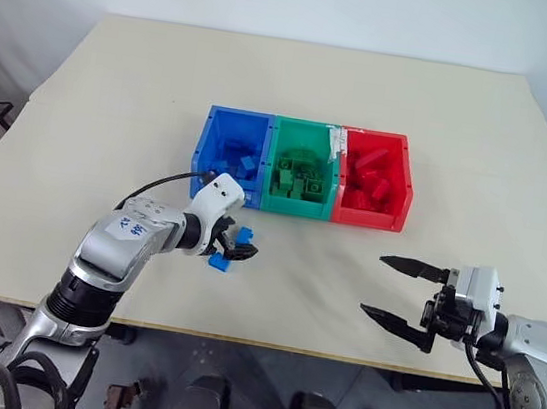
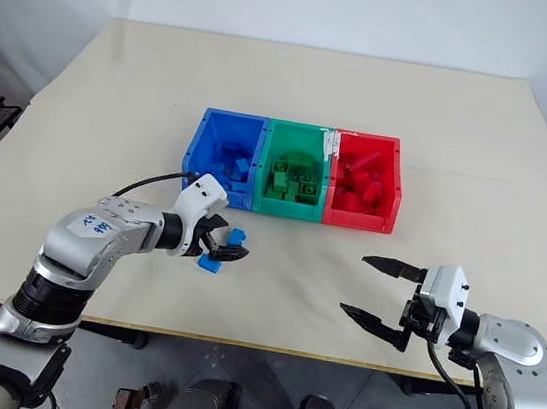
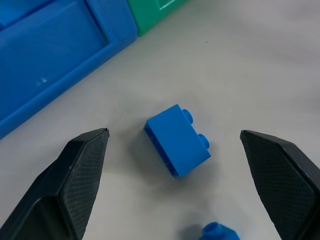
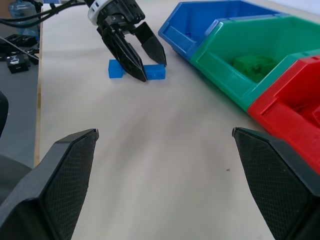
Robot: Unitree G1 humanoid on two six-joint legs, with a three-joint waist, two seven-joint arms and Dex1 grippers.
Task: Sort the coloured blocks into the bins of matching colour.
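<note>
Left tool [image 3: 172,150] gapes wide, empty — blue brick [image 3: 178,140] lies between its fingers.

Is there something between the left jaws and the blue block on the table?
No. The left gripper is open with the blue block lying between its jaws, and nothing visible stands between them; another blue block lies close by it.
</note>
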